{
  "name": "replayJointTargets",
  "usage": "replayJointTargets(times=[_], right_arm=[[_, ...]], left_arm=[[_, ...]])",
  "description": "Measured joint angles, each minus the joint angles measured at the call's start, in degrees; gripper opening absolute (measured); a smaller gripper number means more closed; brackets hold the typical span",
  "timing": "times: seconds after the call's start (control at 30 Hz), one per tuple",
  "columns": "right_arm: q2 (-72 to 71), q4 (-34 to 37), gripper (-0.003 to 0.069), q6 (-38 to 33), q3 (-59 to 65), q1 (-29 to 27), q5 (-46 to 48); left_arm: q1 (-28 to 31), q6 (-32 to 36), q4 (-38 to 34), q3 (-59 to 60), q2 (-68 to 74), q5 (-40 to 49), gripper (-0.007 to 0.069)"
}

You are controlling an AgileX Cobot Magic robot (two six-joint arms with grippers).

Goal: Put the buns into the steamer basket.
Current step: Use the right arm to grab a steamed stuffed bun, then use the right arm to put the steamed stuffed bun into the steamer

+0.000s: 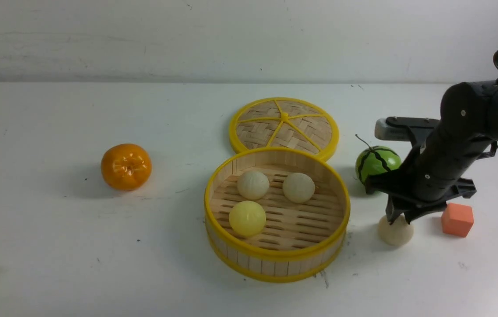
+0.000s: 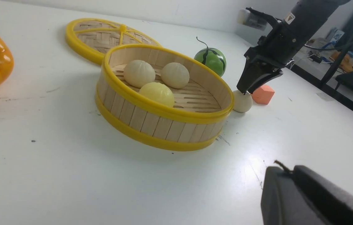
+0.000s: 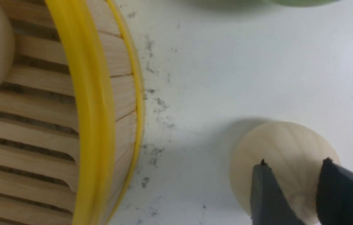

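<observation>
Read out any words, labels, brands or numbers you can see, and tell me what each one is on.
No legible word, number or brand in any view.
Small white-and-orange sticker on the right arm: too small to read.
Clutter beyond the table in the left wrist view: blurred, nothing readable.

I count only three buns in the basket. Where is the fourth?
In the front view the fourth bun sits on the table right of the basket, under the right gripper, beside the orange block.

three buns (image 1: 253, 185) are cream, one bun (image 1: 247, 218) pale yellow, the steamer basket (image 1: 275, 266) yellow-rimmed, the watermelon ball (image 1: 376, 162) green, black-striped.
</observation>
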Motion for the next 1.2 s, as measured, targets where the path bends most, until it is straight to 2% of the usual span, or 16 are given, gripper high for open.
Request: replayJointTargets(times=[0.37, 0.57, 0.6, 0.63, 0.7, 0.8, 1.0, 1.13, 1.2], right_arm=[[1.25, 0.40, 0.0228, 0.06, -0.05, 0.00, -0.67], [1.25, 0.40, 0.0112, -0.17, -0.05, 0.00, -1.20], [1.25, 0.40, 0.0053, -0.79, -0.05, 0.00, -1.20], [1.25, 0.40, 0.0030, -0.94, -0.05, 0.00, -1.14], [0.93, 0.40, 0.0004, -1.27, -0.05, 0.00, -0.85], [-1.43, 0.40, 0.0002, -1.34, -0.05, 0.20, 0.76], [-9.03, 3.42, 0.0003, -3.08, -1.07, 5.69, 1.53], [-8.71, 4.86, 0.0007, -4.24, -3.51, 12.00, 0.43], [-7.80, 4.98, 0.0007, -4.24, -3.97, 13.18, -0.28]], left_arm=[[0.00, 0.00, 0.00, 0.00, 0.00, 0.00, 0.0050], [0.00, 0.00, 0.00, 0.00, 0.00, 0.00, 0.0056], [0.00, 0.00, 0.00, 0.00, 0.00, 0.00, 0.0056], [0.00, 0.00, 0.00, 0.00, 0.00, 0.00, 0.0056], [0.00, -0.07, 0.00, 0.00, 0.00, 0.00, 0.0056], [0.00, -0.07, 0.00, 0.00, 0.00, 0.00, 0.0057], [0.00, -0.07, 0.00, 0.00, 0.00, 0.00, 0.0064], [0.00, -0.07, 0.00, 0.00, 0.00, 0.00, 0.0071], [0.00, -0.07, 0.00, 0.00, 0.00, 0.00, 0.0071]])
